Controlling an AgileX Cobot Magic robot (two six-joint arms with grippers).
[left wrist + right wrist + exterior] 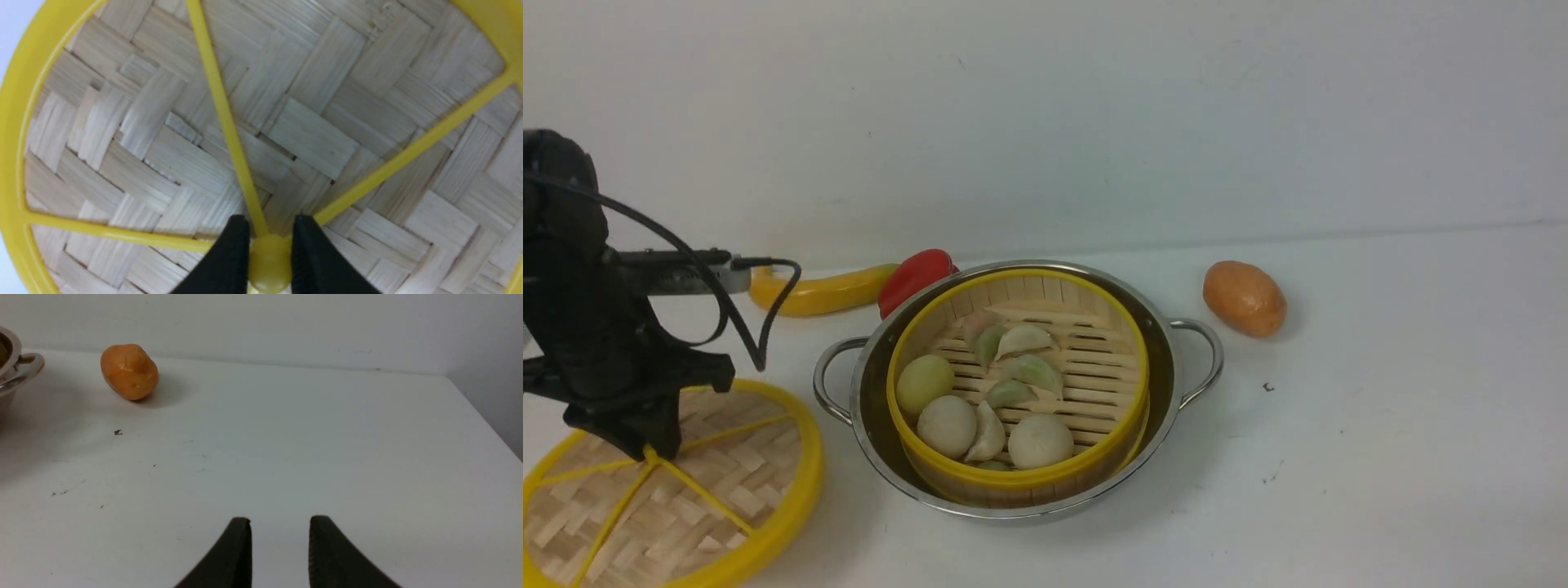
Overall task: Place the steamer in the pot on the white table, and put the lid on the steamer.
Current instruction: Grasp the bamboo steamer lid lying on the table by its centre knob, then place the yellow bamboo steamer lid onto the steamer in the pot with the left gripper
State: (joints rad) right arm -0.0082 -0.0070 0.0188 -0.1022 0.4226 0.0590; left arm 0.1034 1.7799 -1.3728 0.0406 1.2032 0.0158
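The left gripper (269, 241) is clenched on the lid's yellow centre knob (269, 267), which is pinched between its black fingers (229, 261). The lid (694, 498) is seen at the left, near the pot (1168, 363) but apart from it. The steamer (1094, 363) is seated inside the pot, uncovered. The right gripper (280, 539) is spread apart over the white table (347, 428), with nothing grasped.
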